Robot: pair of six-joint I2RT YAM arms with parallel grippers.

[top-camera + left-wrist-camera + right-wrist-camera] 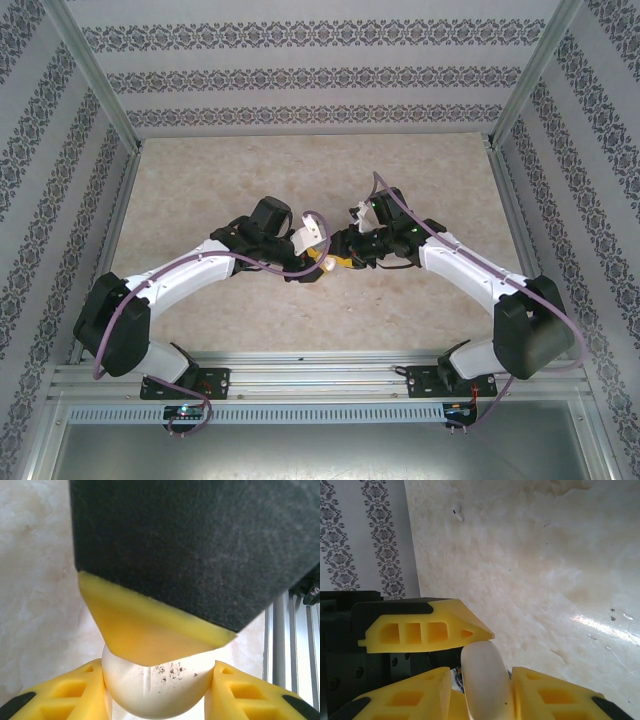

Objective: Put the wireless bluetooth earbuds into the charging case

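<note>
Two yellow fingers of the left gripper are clamped on the cream, rounded plastic charging case. The right gripper brackets a pale rounded piece, likely that same case; whether its jaws actually pinch it I cannot tell. With both grips crowded onto one slick shell, an uneven pull could twist it free or drop it. One tiny white stemmed earbud lies well apart on the beige marbled table, so nothing is seated yet.
</note>
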